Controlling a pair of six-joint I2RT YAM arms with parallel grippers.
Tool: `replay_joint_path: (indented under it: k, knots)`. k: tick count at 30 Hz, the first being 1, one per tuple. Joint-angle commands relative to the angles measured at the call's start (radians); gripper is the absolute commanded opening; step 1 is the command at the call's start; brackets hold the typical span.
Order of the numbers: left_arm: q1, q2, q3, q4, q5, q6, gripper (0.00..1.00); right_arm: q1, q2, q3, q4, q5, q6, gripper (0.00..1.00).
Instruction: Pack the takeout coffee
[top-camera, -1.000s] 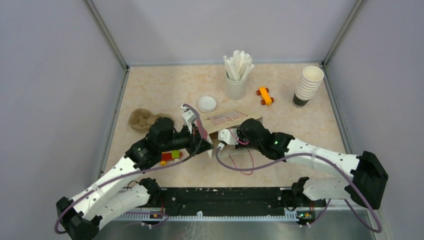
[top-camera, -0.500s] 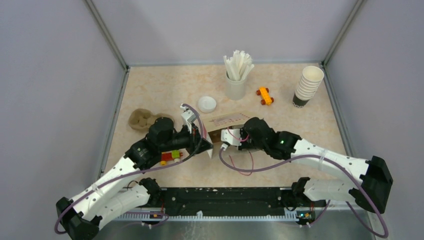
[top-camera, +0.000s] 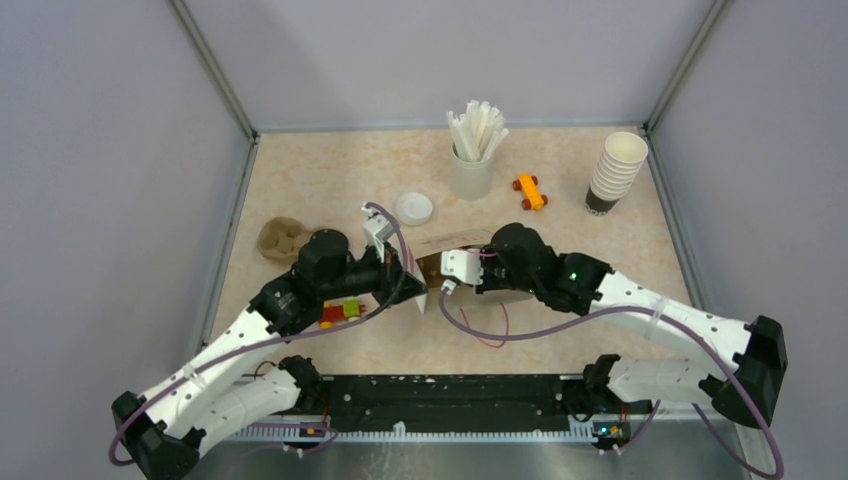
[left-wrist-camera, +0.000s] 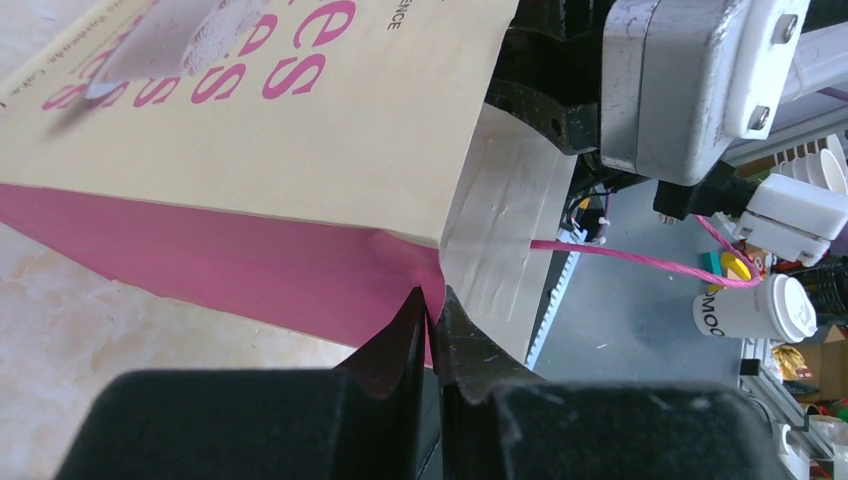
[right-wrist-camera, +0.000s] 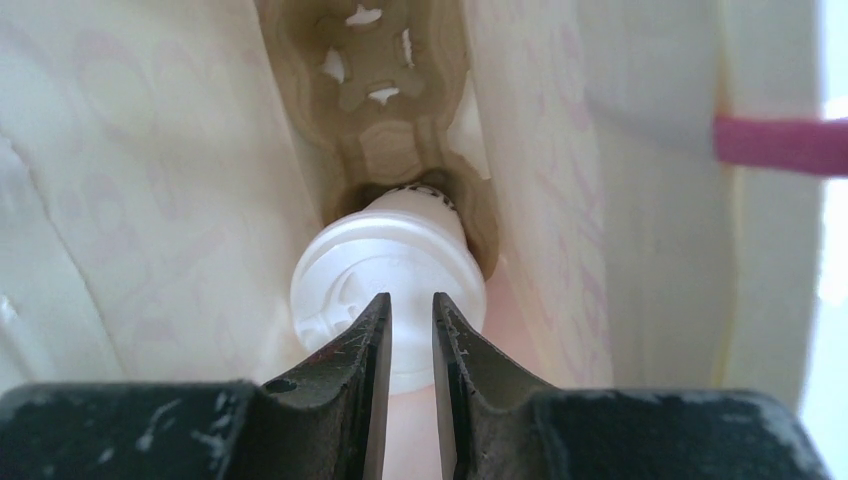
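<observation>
A paper bag (top-camera: 452, 243) with pink print and pink sides stands upright in the middle of the table. My left gripper (left-wrist-camera: 432, 295) is shut on the pink fold at the bag's mouth edge (left-wrist-camera: 250, 120). My right gripper (right-wrist-camera: 410, 300) reaches inside the bag. There the takeout coffee (right-wrist-camera: 380, 255), a white lidded cup, sits in a brown moulded tray (right-wrist-camera: 385, 120) with its lid facing the camera. The right jaws stand a narrow gap apart, in front of the lid. In the top view the bag hides the cup.
A holder of white sticks (top-camera: 472, 150) stands at the back, a loose white lid (top-camera: 414, 208) in front of it. An orange toy car (top-camera: 530, 191) and a stack of paper cups (top-camera: 615, 172) are at the back right. Another brown tray (top-camera: 280, 238) and a coloured toy (top-camera: 342, 312) lie left.
My right arm has risen a little at the bag's mouth, and less of the bag's printed face shows. The left gripper has kept its hold and barely moved.
</observation>
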Motion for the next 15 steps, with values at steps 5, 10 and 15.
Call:
replay_joint_path:
  k: [5,10,15]
  knots:
    - [0.0,0.039,0.088,0.02,-0.007,-0.026,0.12,-0.011,-0.011,0.1,-0.048,-0.057,0.049,0.21]
    - [0.0,0.044,0.098,0.034,-0.008,-0.077,0.13,-0.011,0.0,0.159,-0.09,-0.07,0.075,0.21]
    - [0.0,0.048,0.116,0.025,-0.005,-0.135,0.13,-0.011,0.032,0.23,-0.153,-0.088,0.106,0.22]
